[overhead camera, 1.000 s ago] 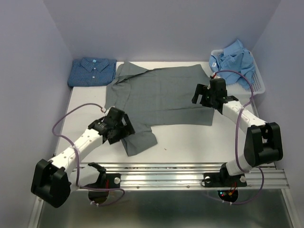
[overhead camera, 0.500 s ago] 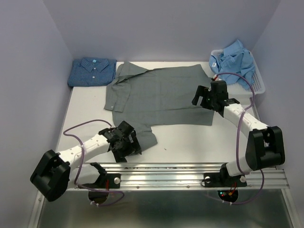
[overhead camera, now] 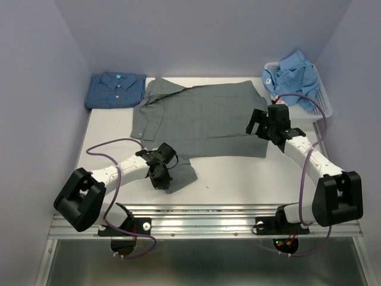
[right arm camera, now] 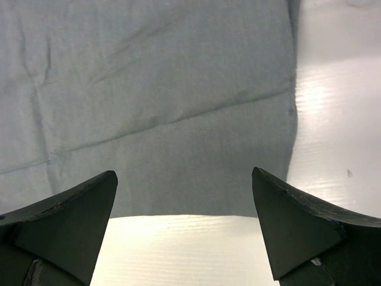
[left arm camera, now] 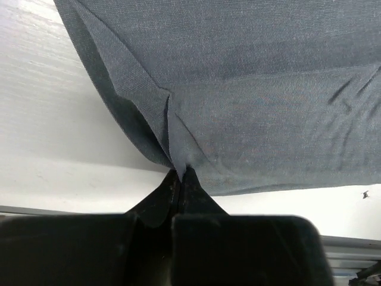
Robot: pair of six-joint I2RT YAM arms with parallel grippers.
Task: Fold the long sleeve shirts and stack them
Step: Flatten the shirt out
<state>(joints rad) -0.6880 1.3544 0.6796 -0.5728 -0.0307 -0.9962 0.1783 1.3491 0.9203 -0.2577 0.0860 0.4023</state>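
Note:
A plain grey long sleeve shirt [overhead camera: 202, 116] lies spread flat mid-table, one sleeve [overhead camera: 181, 173] reaching toward the near edge. My left gripper [overhead camera: 164, 177] is shut on that sleeve's edge. The left wrist view shows a small fold of grey cloth [left arm camera: 238, 107] pinched between the closed tips of the left gripper [left arm camera: 180, 174]. My right gripper [overhead camera: 262, 123] hovers open over the shirt's right side. In its own view the right gripper [right arm camera: 184, 173] frames the grey hem [right arm camera: 196, 179] with nothing held. A dark blue dotted shirt [overhead camera: 116, 89] sits folded at the back left.
A white mesh basket [overhead camera: 321, 102] at the back right holds a crumpled light blue shirt [overhead camera: 294, 72]. Lavender walls close in the table on three sides. A metal rail [overhead camera: 238, 217] runs along the near edge.
My left gripper has slid right along the sleeve toward its near end and shut on the cloth edge. The right gripper shifted slightly to the right, still open.

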